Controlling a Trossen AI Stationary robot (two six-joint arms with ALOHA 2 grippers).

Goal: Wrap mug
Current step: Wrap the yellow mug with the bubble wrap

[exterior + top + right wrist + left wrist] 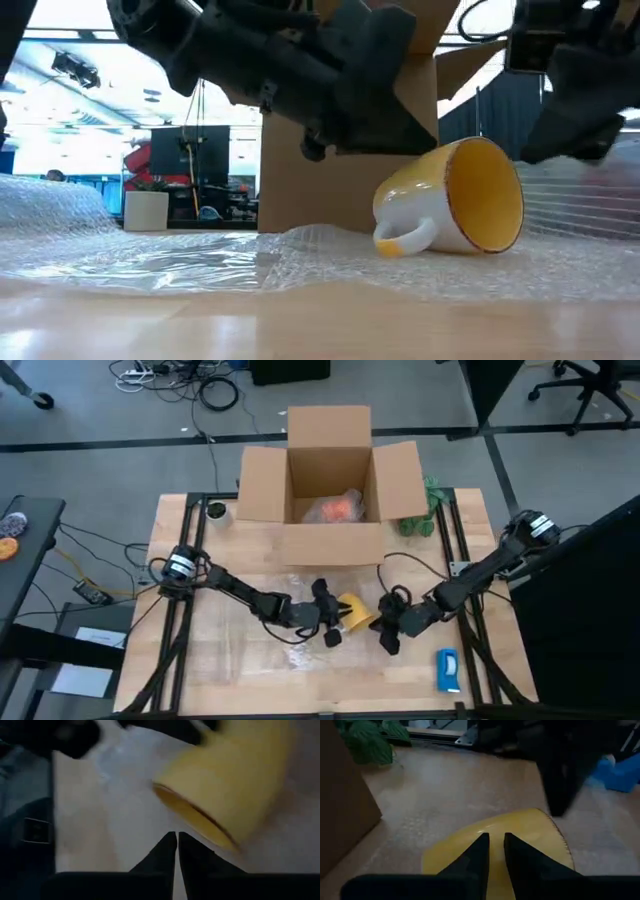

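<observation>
The mug (356, 610) was seen lying on its side on a bubble-wrap sheet (150, 255) in front of the cardboard box (325, 485). The left gripper (328, 622) was positioned just beside it, jaws nearly closed and holding nothing. The right gripper (388, 633) was placed near the mug's open rim, jaws likewise almost shut and empty.

I read mug (455, 205): glossy glazed ceramic, beside my left end effector (330, 622) | bubble wrap (200, 250) under it: clear crinkled plastic | table (200, 660): pale smooth wood | box (330, 480): matt cardboard
</observation>
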